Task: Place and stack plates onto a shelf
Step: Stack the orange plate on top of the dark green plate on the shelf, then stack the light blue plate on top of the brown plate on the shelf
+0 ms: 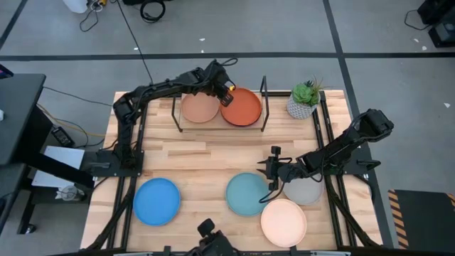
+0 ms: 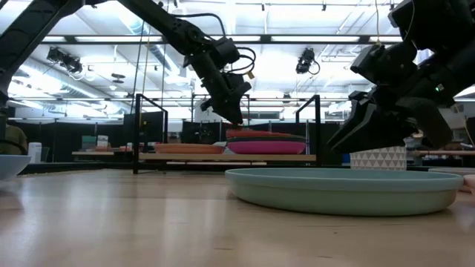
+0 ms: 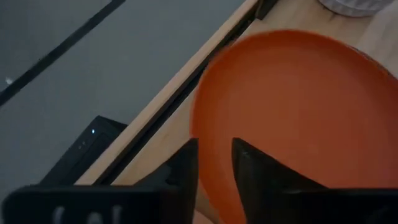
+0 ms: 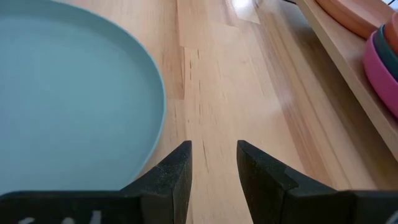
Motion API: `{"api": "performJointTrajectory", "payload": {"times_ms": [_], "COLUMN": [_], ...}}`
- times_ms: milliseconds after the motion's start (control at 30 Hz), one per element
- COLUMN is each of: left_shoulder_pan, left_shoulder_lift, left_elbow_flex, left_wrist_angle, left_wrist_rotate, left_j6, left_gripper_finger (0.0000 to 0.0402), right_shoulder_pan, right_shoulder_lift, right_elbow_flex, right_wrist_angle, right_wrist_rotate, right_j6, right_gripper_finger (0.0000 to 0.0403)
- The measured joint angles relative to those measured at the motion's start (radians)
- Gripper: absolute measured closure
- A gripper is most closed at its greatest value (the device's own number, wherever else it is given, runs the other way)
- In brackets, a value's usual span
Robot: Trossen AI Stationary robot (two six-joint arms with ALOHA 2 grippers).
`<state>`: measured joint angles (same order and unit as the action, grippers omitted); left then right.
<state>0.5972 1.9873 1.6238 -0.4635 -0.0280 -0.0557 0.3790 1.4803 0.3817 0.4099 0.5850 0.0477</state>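
your left gripper (image 1: pixel 226 93) is up over the shelf (image 1: pixel 220 126), fingers narrowly parted across the near rim of the orange plate (image 1: pixel 242 107), which tops the stack with the magenta plate (image 2: pixel 265 147) under it, right beside the peach plate (image 1: pixel 200 107). your right gripper (image 1: pixel 273 169) hangs low by the light turquoise plate (image 1: pixel 247 193), fingers slightly apart and holding nothing. around it you've got the grey plate (image 1: pixel 306 190), the cream plate (image 1: pixel 283 221) and the bright blue plate (image 1: pixel 156 200) on the table, and the potted plant (image 1: pixel 304 99) stands just past the shelf's end frame.
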Motion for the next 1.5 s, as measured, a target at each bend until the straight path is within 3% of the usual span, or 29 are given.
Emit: {"api": "performJointTrajectory", "payload": {"times_ms": [200, 500, 833, 1033, 1200, 1500], "left_shoulder_pan": [-0.008, -0.171, -0.417, -0.559, -0.656, -0.768], "left_shoulder_lift": [-0.035, -0.097, -0.099, -0.089, -0.081, -0.055], "left_elbow_flex": [0.0, 0.0, 0.0, 0.0, -0.016, -0.016], "left_wrist_angle": [-0.006, -0.22, -0.423, -0.421, -0.407, -0.41], "left_wrist_rotate": [0.01, 0.133, 0.13, 0.128, 0.064, 0.013], "left_j6": [0.096, 0.387, 0.271, 0.279, 0.329, 0.356], "left_gripper_finger": [0.0253, 0.0259, 0.026, 0.026, 0.026, 0.026], "right_shoulder_pan": [0.0, -0.001, -0.002, -0.008, -0.024, -0.029], "right_shoulder_lift": [0.0, 0.0, 0.0, 0.0, 0.0, 0.0], "right_elbow_flex": [0.0, 0.0, 0.0, 0.0, 0.0, 0.0], "right_wrist_angle": [0.0, 0.01, 0.085, 0.093, 0.097, 0.098], "right_wrist_rotate": [0.022, 0.033, 0.077, 0.077, 0.077, 0.074], "right_j6": [-0.006, -0.078, -0.198, -0.228, -0.232, -0.232], "right_gripper_finger": [0.027, 0.027, 0.027, 0.027, 0.027, 0.027]}}
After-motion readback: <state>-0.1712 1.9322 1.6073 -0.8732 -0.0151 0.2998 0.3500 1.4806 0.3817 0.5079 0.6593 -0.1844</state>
